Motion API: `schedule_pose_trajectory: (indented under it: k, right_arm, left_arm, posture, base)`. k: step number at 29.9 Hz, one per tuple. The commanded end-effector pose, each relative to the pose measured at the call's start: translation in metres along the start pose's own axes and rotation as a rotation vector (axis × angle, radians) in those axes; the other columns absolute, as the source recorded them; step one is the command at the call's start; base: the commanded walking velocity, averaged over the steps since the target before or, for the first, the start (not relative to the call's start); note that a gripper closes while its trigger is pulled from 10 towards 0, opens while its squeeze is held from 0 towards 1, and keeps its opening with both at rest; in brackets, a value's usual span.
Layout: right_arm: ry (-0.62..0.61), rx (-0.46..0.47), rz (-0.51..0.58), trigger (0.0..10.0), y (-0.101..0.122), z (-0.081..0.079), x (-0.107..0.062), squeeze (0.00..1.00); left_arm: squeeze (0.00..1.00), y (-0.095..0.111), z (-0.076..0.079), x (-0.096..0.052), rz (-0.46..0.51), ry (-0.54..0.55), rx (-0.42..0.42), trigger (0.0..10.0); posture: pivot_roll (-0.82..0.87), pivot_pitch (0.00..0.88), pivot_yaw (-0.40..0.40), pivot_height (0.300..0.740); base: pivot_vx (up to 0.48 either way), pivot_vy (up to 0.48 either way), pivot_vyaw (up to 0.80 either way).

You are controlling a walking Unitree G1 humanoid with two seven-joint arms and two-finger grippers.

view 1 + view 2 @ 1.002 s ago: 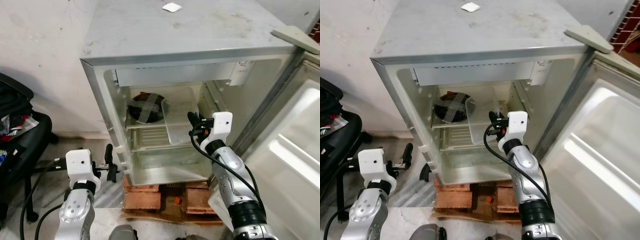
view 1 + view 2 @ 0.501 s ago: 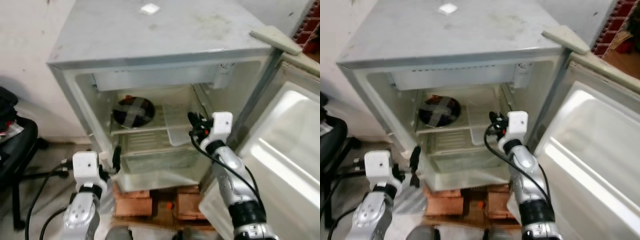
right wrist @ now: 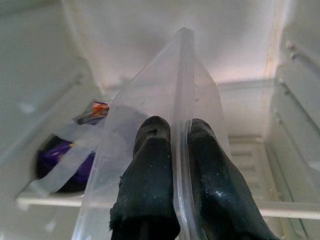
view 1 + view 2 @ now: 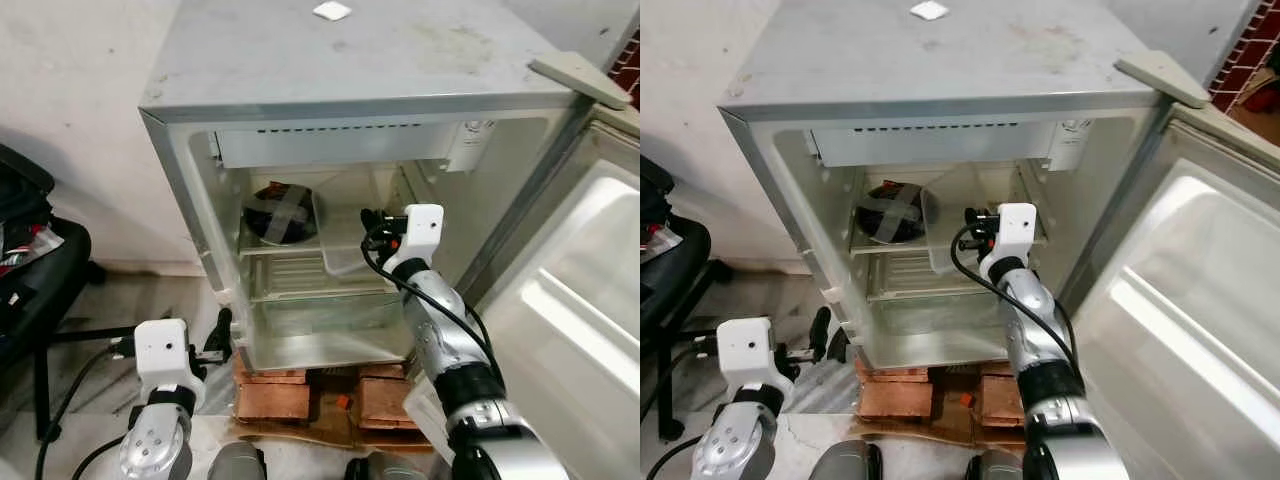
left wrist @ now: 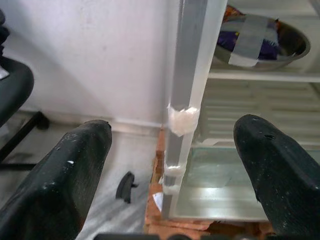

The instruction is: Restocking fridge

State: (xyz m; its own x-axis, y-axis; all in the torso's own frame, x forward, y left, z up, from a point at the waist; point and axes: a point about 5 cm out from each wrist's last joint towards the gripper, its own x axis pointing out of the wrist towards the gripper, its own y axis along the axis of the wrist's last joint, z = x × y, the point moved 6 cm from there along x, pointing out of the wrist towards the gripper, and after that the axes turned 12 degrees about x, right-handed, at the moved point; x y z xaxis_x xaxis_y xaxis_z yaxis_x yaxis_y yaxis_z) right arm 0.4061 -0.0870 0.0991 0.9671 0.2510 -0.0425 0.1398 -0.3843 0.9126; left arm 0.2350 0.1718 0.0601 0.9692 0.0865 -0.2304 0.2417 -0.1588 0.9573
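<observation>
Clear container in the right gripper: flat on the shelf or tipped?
Tipped. The clear container juts out past the upper shelf's front edge, wall pinched by the right gripper.

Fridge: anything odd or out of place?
The fridge stands on bare bricks. The bowl on the upper shelf is sealed with crossed tape. The right gripper pinches a clear container by its rim, tilted.

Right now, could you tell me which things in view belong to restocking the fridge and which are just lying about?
Part of the job:
- fridge, door open
- clear plastic tub, gripped at its rim by the right gripper
- taped bowl on the upper shelf

Just lying about:
- bricks under the fridge
- black chair
- white scrap on top
</observation>
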Motion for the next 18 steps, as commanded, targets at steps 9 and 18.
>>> schedule_pose_trajectory:
  k: [9, 18]
  right_arm:
    - [-0.128, -0.016, 0.084, 10.0, 0.033, 0.022, 0.017, 0.0]
    - [-0.222, -0.008, 0.101, 10.0, 0.039, 0.023, 0.025, 0.0]
  left_arm:
    - [0.0, -0.008, 0.0, -0.027, -0.063, 0.021, -0.009, 10.0]
    - [0.0, -0.003, -0.007, -0.033, -0.067, 0.042, 0.014, 10.0]
  posture:
    - [0.28, 0.246, -0.039, 0.74]
    - [0.31, 0.288, -0.059, 0.74]
  base:
    - [0.0, 0.0, 0.0]
    - [0.0, 0.0, 0.0]
